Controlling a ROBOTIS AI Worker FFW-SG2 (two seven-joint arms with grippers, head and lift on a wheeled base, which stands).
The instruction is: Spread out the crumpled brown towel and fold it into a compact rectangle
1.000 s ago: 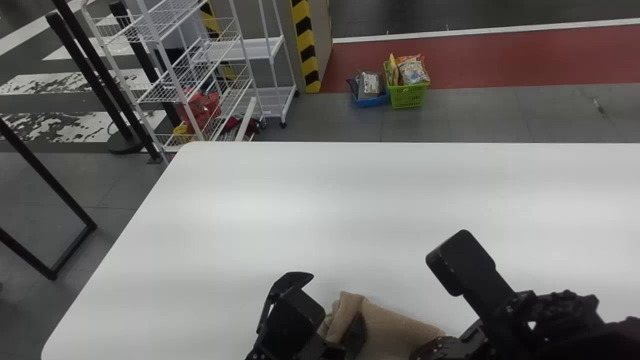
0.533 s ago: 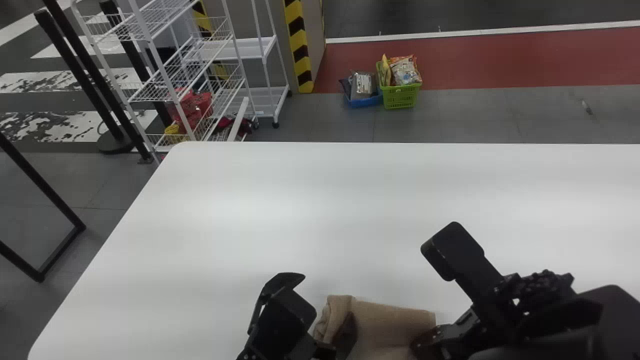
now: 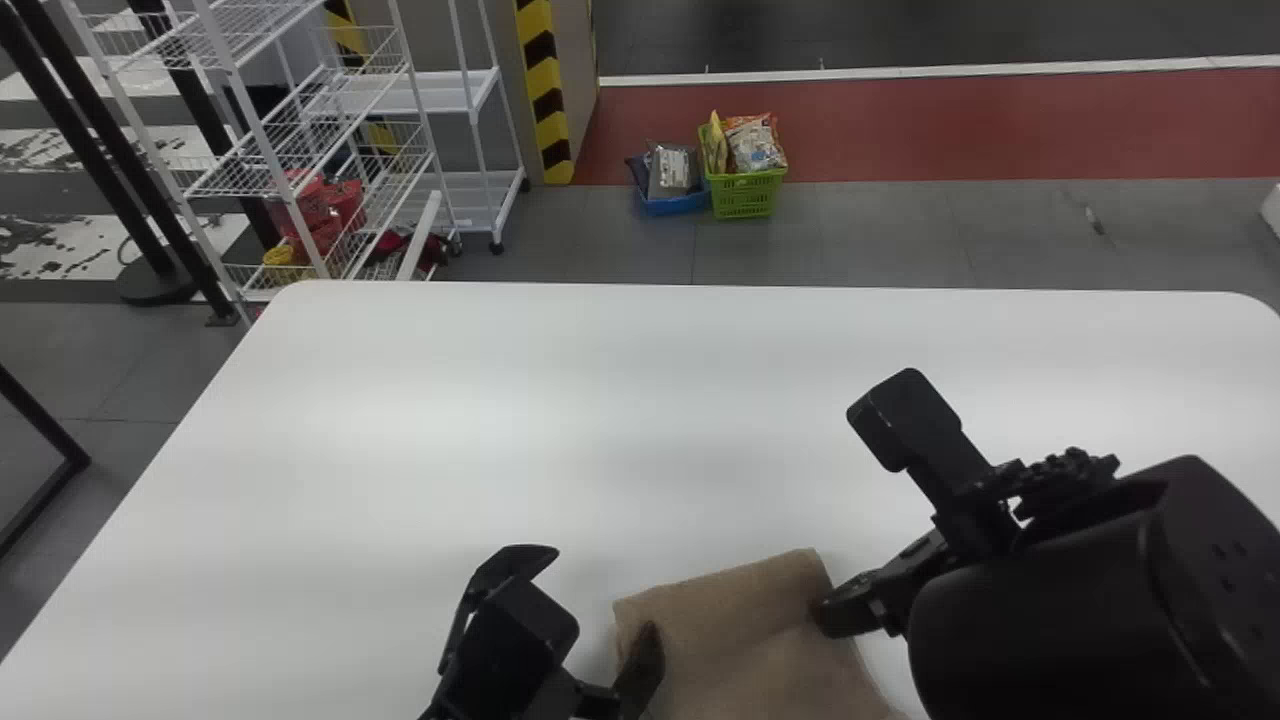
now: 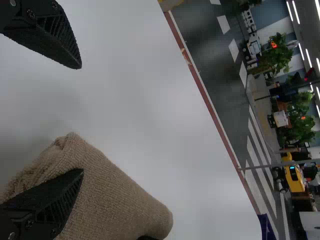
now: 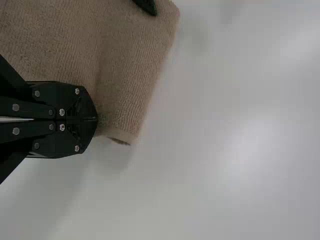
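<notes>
And here at the near side of the white bench [image 3: 450,420], the brown towel [image 3: 745,645]: lying right between the two grippers, fairly flat, with a soft crease close to the right one. Over on the left, the left gripper [image 3: 604,593], released, jaws spread wide! One finger [image 4: 47,202] across the towel's left edge, the other [image 4: 50,37] out over bare white surface, well apart from the cloth. Now across to the right gripper [image 3: 826,612]: clenched, fingertips together, grasping the brown towel by its right edge, just below the far right corner. In the right wrist view, a loose bit of hem right beside those tips, a little dark gap under it.

Far beyond both grippers, down on the floor, a green basket [image 3: 745,197] of printed packets [image 3: 755,145], and touching it, a blue basket [image 3: 675,206] with a silvery packet [image 3: 672,170], pale label facing up, lettering too small to make out. Beyond the left gripper, a white wire rack [image 3: 300,160].
</notes>
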